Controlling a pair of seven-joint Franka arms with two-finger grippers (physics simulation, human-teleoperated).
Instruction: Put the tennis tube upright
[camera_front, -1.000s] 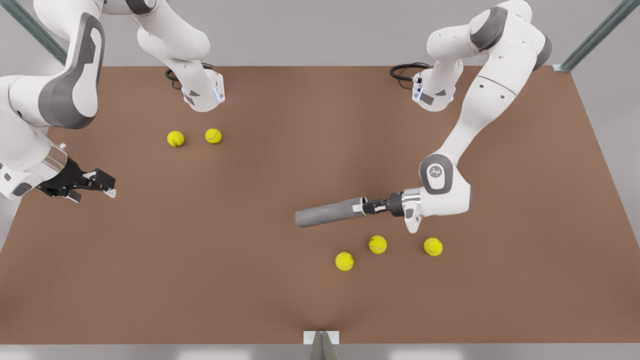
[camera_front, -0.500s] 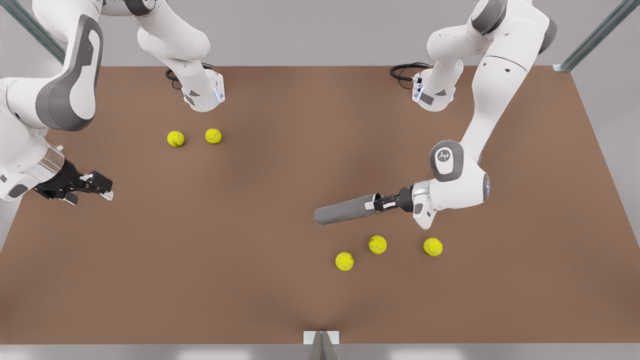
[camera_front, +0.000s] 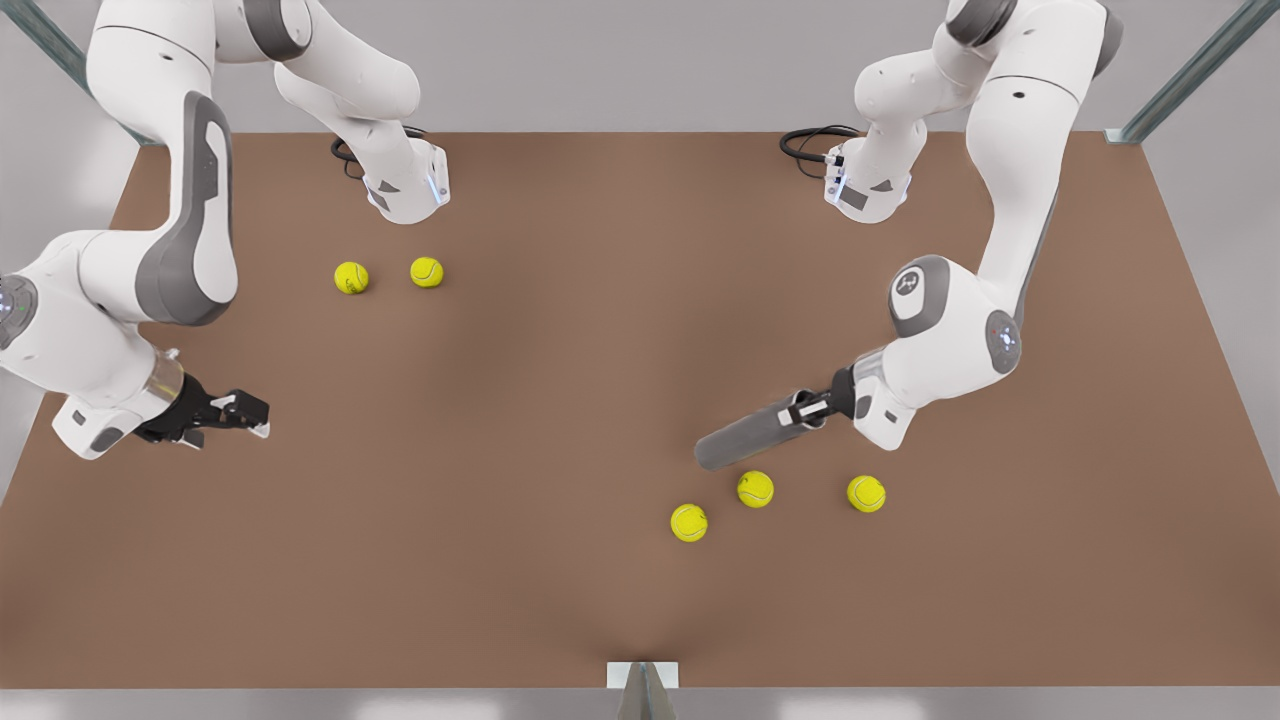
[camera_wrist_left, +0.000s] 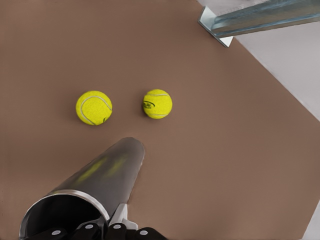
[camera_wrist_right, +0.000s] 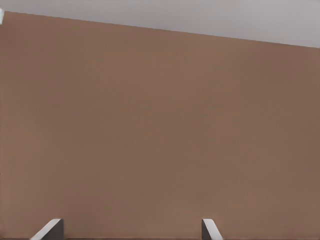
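Claw, front view: left claw (camera_front: 806, 409) is gripping the tennis tube (camera_front: 748, 443) by its open end, tilting it above the counter (camera_front: 560, 400); right claw (camera_front: 240, 412) is waiting at the front view's left.
Left wrist view: tube's far end is hanging near two tennis balls (camera_wrist_left: 94, 107).
Right wrist view: fingertips (camera_wrist_right: 50, 227) are standing spread, grasping nothing.
Risk: rim grip is looking shallow, so the tube could be slipping or knocking a ball.
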